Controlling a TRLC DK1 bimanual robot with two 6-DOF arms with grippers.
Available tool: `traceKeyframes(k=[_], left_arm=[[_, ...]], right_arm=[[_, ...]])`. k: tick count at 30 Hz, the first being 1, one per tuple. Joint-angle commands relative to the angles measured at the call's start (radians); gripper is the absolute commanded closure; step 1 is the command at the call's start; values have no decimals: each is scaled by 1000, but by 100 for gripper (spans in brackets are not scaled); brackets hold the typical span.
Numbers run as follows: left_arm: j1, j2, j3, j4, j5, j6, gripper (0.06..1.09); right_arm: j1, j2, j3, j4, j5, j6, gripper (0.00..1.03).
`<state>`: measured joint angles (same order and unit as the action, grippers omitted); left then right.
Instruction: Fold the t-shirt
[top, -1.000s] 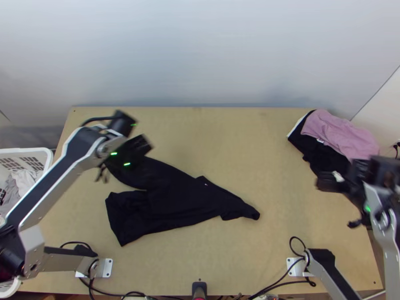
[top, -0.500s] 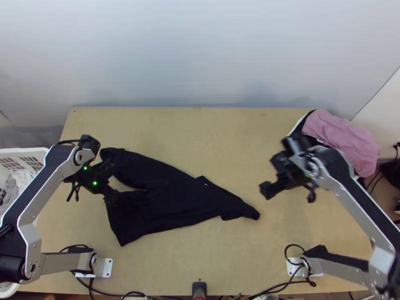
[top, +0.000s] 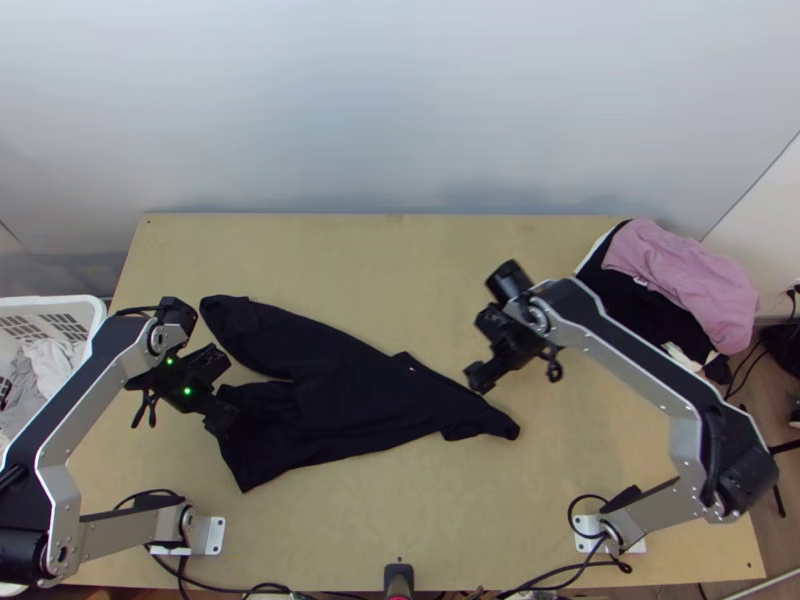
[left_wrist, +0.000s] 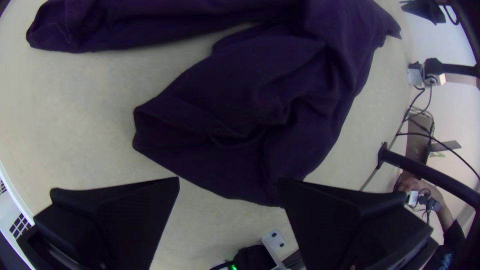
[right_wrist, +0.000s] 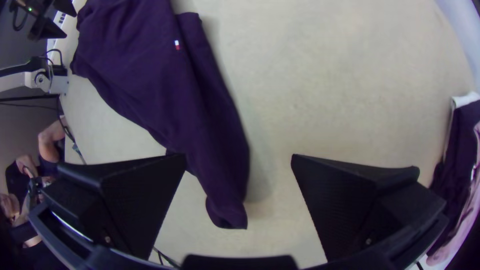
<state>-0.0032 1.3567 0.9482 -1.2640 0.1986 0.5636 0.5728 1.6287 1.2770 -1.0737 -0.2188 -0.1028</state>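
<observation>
End effector, left (left_wrist: 228, 181), and end effector, right (right_wrist: 239, 157): both spread, empty. T-shirt (top: 345, 400): dark, bunched, nine o'clock on worktop (top: 420, 510); probably soft, light; grip narrow tip, towards four o'clock.

Soft, even light over the table (top: 400, 260), faint shadows low on the wall (top: 400, 100), bent, dark-cornered wrist views
</observation>
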Motion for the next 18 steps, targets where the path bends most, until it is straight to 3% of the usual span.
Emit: traceKeyframes(k=[1,4,7,10,13,18], left_arm=[[3,10,20,28,16,-65,16],[-9,1,27,18,39,-87,16],[-11,-16,21,11,39,-94,16],[-14,-31,-8,9,50,-94,16],[-50,-36,-46,17,73,-108,24],[-83,-45,-71,29,102,-139,48]], right_arm=[[85,91,15,89,-25,52,7],[108,120,39,90,-33,57,8],[124,123,19,124,-34,57,16],[125,142,7,155,-33,54,16],[124,169,13,185,-33,52,16],[114,191,35,227,-33,52,25]])
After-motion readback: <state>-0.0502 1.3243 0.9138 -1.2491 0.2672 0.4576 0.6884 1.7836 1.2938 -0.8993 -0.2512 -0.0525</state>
